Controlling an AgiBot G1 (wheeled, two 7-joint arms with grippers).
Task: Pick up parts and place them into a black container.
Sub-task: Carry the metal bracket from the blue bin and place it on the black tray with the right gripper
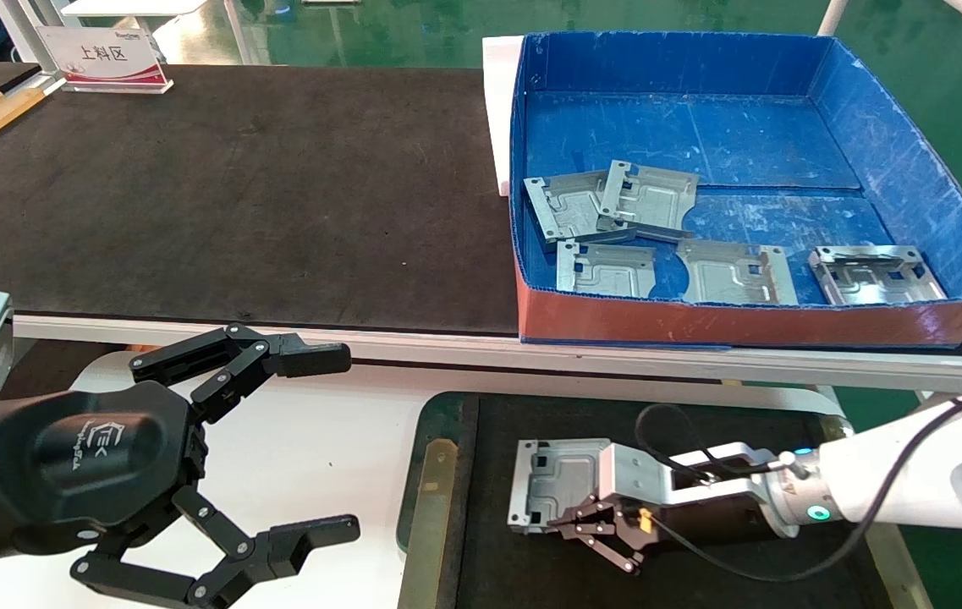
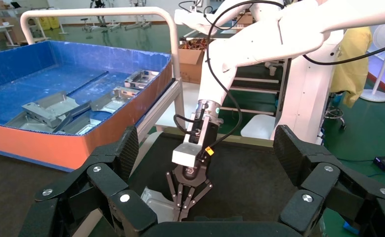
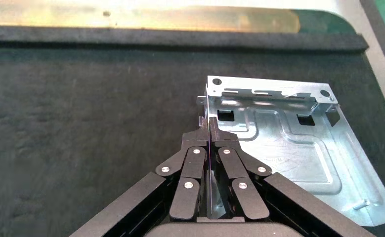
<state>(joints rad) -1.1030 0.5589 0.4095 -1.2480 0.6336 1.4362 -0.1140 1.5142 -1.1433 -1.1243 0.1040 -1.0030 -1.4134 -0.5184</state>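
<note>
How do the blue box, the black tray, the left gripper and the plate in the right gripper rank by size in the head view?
1. Blue box
2. Black tray, partly cut off
3. Left gripper, enlarged by nearness
4. Plate, held by the right gripper

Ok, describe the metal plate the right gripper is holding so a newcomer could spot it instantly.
Find the black container nearest the robot, below the blue box. One silver plate sits there, its edge pinched by the right gripper. The other plates lie loose in the blue box.
</note>
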